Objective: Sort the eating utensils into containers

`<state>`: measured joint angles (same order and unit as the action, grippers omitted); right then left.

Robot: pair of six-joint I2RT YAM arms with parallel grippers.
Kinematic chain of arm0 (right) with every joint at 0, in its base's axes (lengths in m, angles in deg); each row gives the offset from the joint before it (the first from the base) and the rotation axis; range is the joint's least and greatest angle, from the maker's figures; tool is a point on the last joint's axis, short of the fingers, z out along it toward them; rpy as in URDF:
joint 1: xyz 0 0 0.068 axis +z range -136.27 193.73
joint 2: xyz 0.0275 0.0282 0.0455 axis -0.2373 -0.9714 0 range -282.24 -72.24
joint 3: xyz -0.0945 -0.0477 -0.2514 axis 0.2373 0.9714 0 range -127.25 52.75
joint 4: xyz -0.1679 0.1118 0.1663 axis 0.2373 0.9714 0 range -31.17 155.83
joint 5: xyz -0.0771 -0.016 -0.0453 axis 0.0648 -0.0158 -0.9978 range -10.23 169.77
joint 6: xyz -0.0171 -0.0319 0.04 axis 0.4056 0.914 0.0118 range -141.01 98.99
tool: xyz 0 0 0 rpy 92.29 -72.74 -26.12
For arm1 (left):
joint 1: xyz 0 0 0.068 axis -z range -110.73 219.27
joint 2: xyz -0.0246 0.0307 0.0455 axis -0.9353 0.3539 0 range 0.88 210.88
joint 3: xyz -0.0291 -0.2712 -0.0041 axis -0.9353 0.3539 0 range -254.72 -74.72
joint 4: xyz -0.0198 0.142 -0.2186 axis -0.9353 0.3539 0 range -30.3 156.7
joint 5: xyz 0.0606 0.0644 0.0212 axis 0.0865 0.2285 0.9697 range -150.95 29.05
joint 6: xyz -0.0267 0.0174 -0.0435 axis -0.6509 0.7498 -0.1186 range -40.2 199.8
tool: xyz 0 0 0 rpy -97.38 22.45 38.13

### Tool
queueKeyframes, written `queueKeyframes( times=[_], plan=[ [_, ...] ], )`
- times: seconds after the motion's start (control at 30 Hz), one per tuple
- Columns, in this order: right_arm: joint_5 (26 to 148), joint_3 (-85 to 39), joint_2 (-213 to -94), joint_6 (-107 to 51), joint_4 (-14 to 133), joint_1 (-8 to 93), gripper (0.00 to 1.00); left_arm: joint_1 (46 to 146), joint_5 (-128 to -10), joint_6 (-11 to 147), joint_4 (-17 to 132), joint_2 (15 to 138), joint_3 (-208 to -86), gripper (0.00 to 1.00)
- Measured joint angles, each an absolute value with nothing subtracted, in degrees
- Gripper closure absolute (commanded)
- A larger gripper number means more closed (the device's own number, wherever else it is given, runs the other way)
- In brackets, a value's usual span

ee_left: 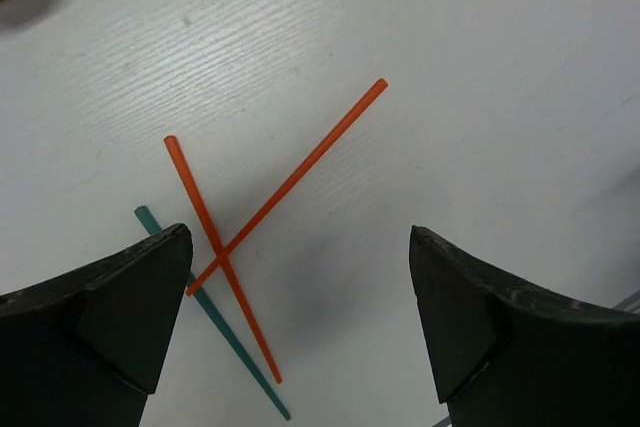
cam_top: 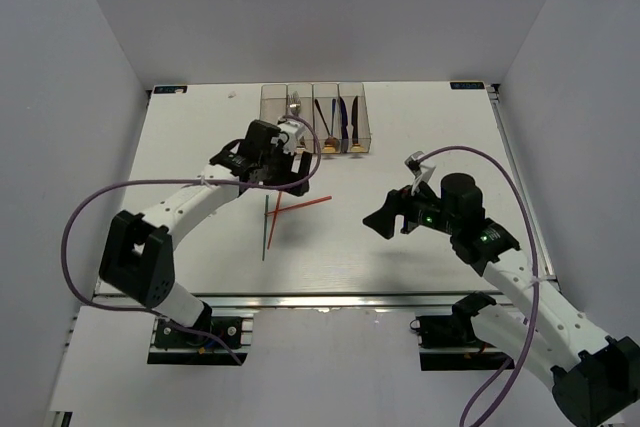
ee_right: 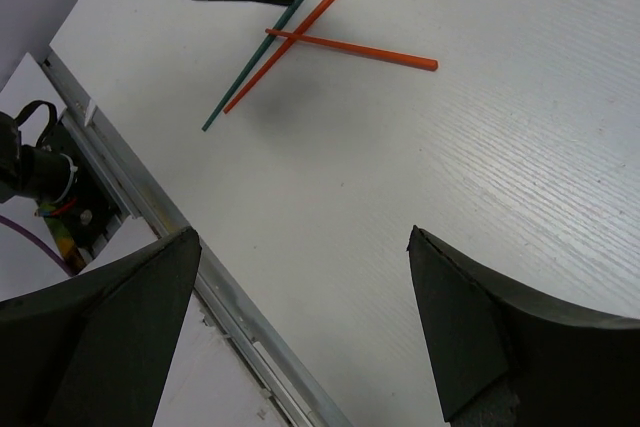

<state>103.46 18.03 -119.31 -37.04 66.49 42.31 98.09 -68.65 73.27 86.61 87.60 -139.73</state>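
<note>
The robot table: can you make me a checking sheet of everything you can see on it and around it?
Surface: white table, bare wherever nothing lies on it.
Job's things: two red chopsticks lie crossed, with a teal chopstick close beside them. None of them is sorted yet. The containers at the far edge already hold a silver fork and dark and blue cutlery.
Clutter: nothing seen.
Grippers: the left gripper is open and empty, above the chopsticks. The right gripper is open and empty, off to the side.
Cables: purple cables loop along both arms, clear of the chopsticks.
Surroundings: plain pale walls and a metal rail at the near edge.
</note>
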Motion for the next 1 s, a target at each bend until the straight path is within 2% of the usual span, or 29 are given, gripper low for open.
queueKeyframes(
  times=[0.23,0.47,0.5,0.53,0.8,0.87,0.9,0.93,0.97,1.0],
  plan=[
    [100.7,18.0,-113.9,-37.0,69.5,42.3,0.11,100.2,-71.6,83.7,89.5,102.3,-149.6,0.05],
    [100.2,18.0,-112.3,-36.6,71.2,42.3,0.11,104.3,-68.3,91.0,93.1,110.3,-153.2,0.24],
    [100.2,18.0,-112.3,-36.6,71.4,42.3,0.11,104.4,-67.6,91.4,93.3,110.8,-153.1,0.33],
    [100.1,18.0,-112.3,-36.5,71.5,42.3,0.11,104.8,-67.1,91.7,93.3,111.3,-153.0,0.34],
    [100.0,18.0,-112.1,-36.2,71.8,42.3,0.11,107.1,-63.1,93.4,92.6,113.5,-151.6,0.35],
    [100.1,18.0,-112.0,-36.2,71.8,42.3,0.11,107.2,-63.1,93.5,92.5,113.7,-151.7,0.39],
    [100.0,18.0,-112.0,-36.2,71.8,42.3,0.11,107.3,-63.3,93.5,92.5,113.8,-151.8,0.41],
    [100.0,18.0,-111.9,-36.2,71.9,42.3,0.11,107.3,-63.3,93.5,92.5,114.0,-152.0,0.54],
    [100.0,18.0,-111.9,-36.2,71.9,42.3,0.11,107.3,-63.5,93.5,92.6,114.1,-152.2,0.6],
    [100.0,18.0,-111.9,-36.1,71.9,42.3,0.11,107.3,-63.7,93.5,92.6,114.3,-152.4,0.61]
  ],
)
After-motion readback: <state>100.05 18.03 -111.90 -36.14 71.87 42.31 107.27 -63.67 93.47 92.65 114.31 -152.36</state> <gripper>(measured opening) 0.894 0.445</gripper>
